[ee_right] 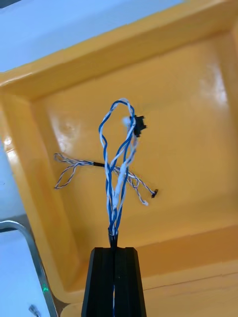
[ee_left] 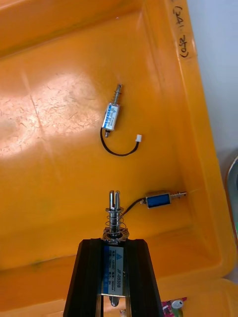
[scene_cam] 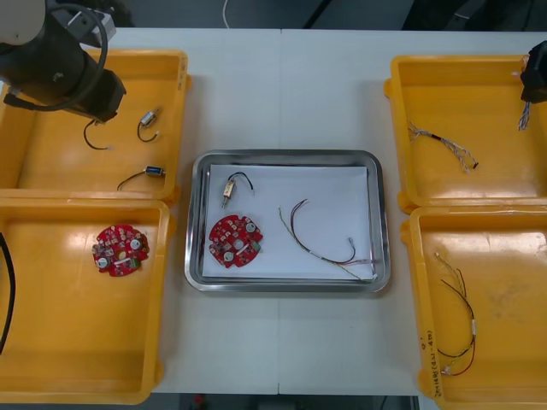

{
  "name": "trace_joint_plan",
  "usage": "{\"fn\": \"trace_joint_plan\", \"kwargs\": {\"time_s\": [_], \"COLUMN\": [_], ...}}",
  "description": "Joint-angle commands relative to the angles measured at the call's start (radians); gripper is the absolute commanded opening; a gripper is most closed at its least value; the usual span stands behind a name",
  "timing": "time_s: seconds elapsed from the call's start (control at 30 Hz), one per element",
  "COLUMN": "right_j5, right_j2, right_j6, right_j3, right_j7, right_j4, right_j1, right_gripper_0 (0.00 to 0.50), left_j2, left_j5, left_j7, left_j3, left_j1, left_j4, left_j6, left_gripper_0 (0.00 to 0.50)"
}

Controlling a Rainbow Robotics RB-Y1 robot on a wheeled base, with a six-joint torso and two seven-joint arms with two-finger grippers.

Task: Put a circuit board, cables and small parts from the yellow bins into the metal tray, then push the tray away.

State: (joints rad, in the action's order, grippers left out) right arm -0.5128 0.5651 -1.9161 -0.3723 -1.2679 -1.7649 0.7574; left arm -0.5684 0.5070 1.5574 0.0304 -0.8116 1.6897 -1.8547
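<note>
- got the left gripper [ee_left: 113,241] up over the far left yellow bin [scene_cam: 51,162], fingers clamped on a small metal part [ee_left: 114,220] with a spring round its pin
- same bin, two more lying loose on the floor: a silver part [ee_left: 112,115] with a black lead curling off it, well out past the fingertips, and a blue part [ee_left: 159,200] near the held one, off to its side and apart from it
- over on the other side, right gripper [ee_right: 114,247] above the far right yellow bin [scene_cam: 487,111], fingers squeezed nearly together on a twisted blue and white cable [ee_right: 118,163]
- looping out past the fingertips, with a little black plug [ee_right: 140,125] at the far end of the loop; dangling under the gripper at the edge of the front view
- second twisted cable [scene_cam: 440,143] flat on that bin's floor, apart from the held one
- metal tray [scene_cam: 286,156] sat between the bins, white inside, three things in it
- near left of the tray: red circuit board [scene_cam: 235,241]; just beyond that, a tray part [scene_cam: 229,190] with a black lead
- also a thin dark cable [scene_cam: 320,239] curving across toward the tray's near right corner
- near left bin [scene_cam: 77,376]: a spare red board [scene_cam: 120,249] towards its far side
- near right bin [scene_cam: 513,282]: a loose tangle of black, red and yellow cables [scene_cam: 457,329]
</note>
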Motion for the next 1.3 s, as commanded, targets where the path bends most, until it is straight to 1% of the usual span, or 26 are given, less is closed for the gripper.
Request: {"fn": "trace_joint_plan", "kwargs": {"time_s": [0.03, 0.13, 0.27, 0.43, 0.57, 0.73, 0.93, 1.0, 1.1, 1.17, 1.3], "right_j5": [-0.089, -0.135, -0.181, -0.259, -0.303, -0.316, -0.326, -0.322, -0.294, -0.27, -0.251], "right_j2": [0.055, 0.07, 0.091, 0.119, 0.125, 0.125, 0.125, 0.124, 0.114, 0.095, 0.053], "right_j6": [-0.004, -0.004, -0.004, -0.004, -0.004, -0.004, -0.004, -0.004, -0.004, -0.004, -0.004], "right_j3": [0.018, 0.058, 0.113, 0.19, 0.247, 0.332, 0.429, 0.463, 0.527, 0.572, 0.616], "right_j7": [-0.12, -0.177, -0.238, -0.335, -0.412, -0.512, -0.625, -0.656, -0.7, -0.719, -0.725], "right_j4": [-0.08, -0.114, -0.153, -0.212, -0.269, -0.318, -0.323, -0.323, -0.321, -0.309, -0.271], "right_j1": [-0.001, -0.003, -0.004, -0.003, -0.004, -0.003, -0.001, 0.0, 0.013, 0.033, 0.066], "right_gripper_0": [0.0, 0.0, 0.0, 0.0, 0.0, 0.0, 0.0, 0.0, 0.0, 0.0, 0.0], "left_j2": [0.038, 0.05, 0.065, 0.076, 0.077, 0.077, 0.077, 0.077, 0.076, 0.076, 0.077], "left_j5": [0.002, 0.001, -0.002, -0.005, -0.016, -0.019, -0.021, -0.022, -0.021, -0.021, -0.021], "left_j7": [-0.053, -0.066, -0.08, -0.103, -0.119, -0.126, -0.134, -0.135, -0.137, -0.138, -0.142], "left_j3": [-0.009, -0.009, -0.01, -0.015, -0.029, -0.029, -0.029, -0.029, -0.027, -0.027, -0.027], "left_j1": [0.006, 0.006, 0.006, 0.006, 0.006, 0.006, 0.006, 0.006, 0.008, 0.008, 0.008], "left_j4": [0.076, 0.097, 0.117, 0.128, 0.136, 0.134, 0.134, 0.136, 0.134, 0.134, 0.134], "left_j6": [-0.047, -0.065, -0.065, -0.065, -0.065, -0.065, -0.065, -0.065, -0.065, -0.065, -0.065], "left_gripper_0": [0.0, 0.0, 0.0, 0.0, 0.0, 0.0, 0.0, 0.0, 0.0, 0.0, 0.001]}}
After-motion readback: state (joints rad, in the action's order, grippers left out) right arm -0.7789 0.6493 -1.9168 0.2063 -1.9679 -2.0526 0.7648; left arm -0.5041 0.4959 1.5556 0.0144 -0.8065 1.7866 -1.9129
